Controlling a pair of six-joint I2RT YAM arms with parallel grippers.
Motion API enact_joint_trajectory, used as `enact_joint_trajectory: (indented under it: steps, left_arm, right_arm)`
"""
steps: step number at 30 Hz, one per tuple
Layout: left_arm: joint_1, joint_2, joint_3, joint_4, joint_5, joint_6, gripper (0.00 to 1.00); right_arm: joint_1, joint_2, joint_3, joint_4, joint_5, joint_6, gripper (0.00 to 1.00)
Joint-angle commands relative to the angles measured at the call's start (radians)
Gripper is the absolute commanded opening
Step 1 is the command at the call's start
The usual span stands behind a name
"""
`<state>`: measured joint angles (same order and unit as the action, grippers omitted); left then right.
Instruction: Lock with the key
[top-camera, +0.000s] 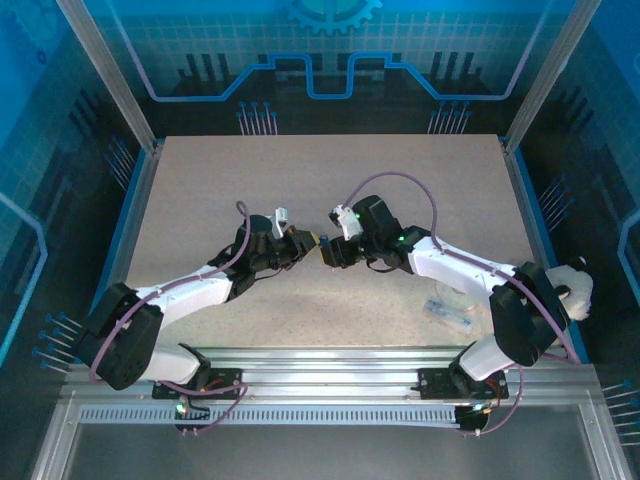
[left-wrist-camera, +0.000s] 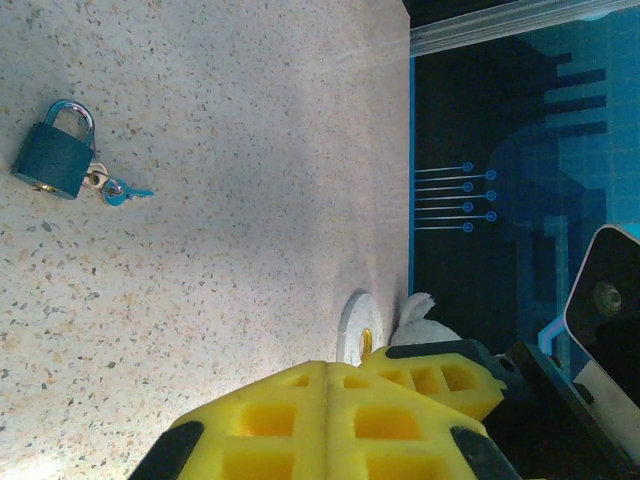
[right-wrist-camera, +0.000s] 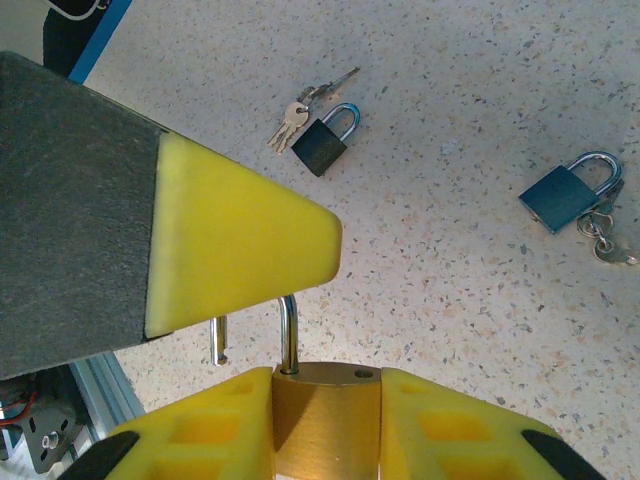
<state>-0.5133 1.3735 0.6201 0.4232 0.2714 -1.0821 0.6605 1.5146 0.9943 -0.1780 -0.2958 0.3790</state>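
My right gripper (right-wrist-camera: 326, 385) pinches the brass padlock (right-wrist-camera: 326, 425) by its body, one yellow pad on each side, the jaws only as wide as that body. Its shackle (right-wrist-camera: 287, 330) stands open, pointing away from my fingertips. My left gripper (left-wrist-camera: 328, 378) is pressed fully closed, pad against pad; I cannot tell if anything thin sits between. It hangs just beyond the shackle, facing my right fingertips. Farther out on the speckled table (right-wrist-camera: 450, 290) lie a dark padlock (right-wrist-camera: 322, 148) and a blue padlock (right-wrist-camera: 560, 195), each with keys.
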Motion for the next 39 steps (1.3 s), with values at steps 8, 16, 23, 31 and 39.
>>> enact_joint_trajectory:
  steps: [8,16,23,31,39]
  left_arm:
    - [0.010,-0.023,0.019,-0.018,-0.012,0.015,0.00]
    - [0.009,-0.049,0.015,-0.038,-0.033,0.025,0.00]
    - [0.010,-0.054,0.022,-0.052,-0.037,0.032,0.00]
    - [0.009,-0.070,0.027,-0.082,-0.051,0.048,0.00]
    - [0.010,-0.091,0.027,-0.106,-0.063,0.068,0.00]
  right_arm:
    - [0.017,-0.016,0.002,0.032,-0.046,-0.021,0.29]
    - [0.017,-0.005,0.007,0.035,-0.071,-0.018,0.35]
    - [0.017,-0.001,0.008,0.035,-0.084,-0.019,0.39]
    - [0.017,-0.014,0.004,0.031,-0.088,-0.031,0.44]
    - [0.018,-0.048,-0.013,0.031,-0.043,-0.040,0.57]
